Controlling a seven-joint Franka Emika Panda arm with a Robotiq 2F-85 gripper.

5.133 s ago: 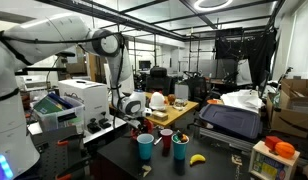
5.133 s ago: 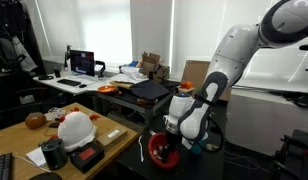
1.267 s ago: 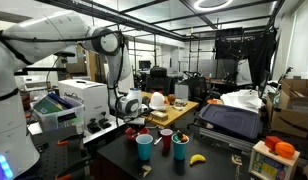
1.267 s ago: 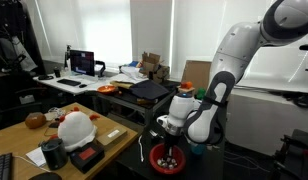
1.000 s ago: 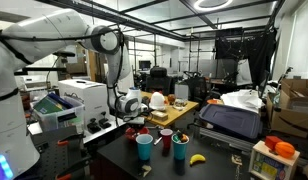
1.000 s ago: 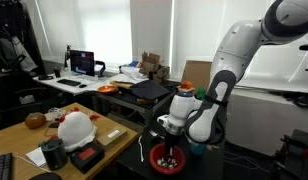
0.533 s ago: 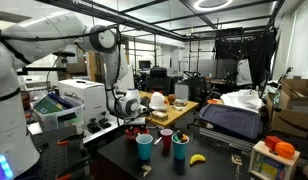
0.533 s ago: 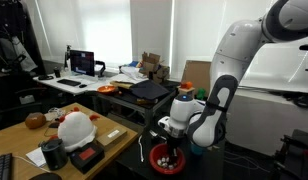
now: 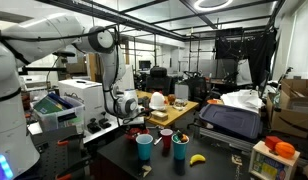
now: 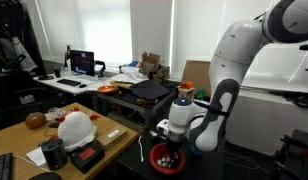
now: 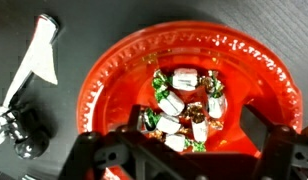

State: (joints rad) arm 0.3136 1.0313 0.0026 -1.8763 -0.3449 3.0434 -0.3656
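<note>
Wrist view: jaws spread wide, released, gripping nothing, just above the red bowl (image 11: 249,75). Bowl sits on the dark surface (image 11: 94,25), with wrapped candies (image 11: 184,100) piled at its centre.

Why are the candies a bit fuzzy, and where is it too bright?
Wrist view: the round red plastic bowl of wrapped candies is slightly soft, the black gripper fingers blurrier; in an exterior view the ring-shaped ceiling light glares; in an exterior view the bright white window is washed out.
</note>
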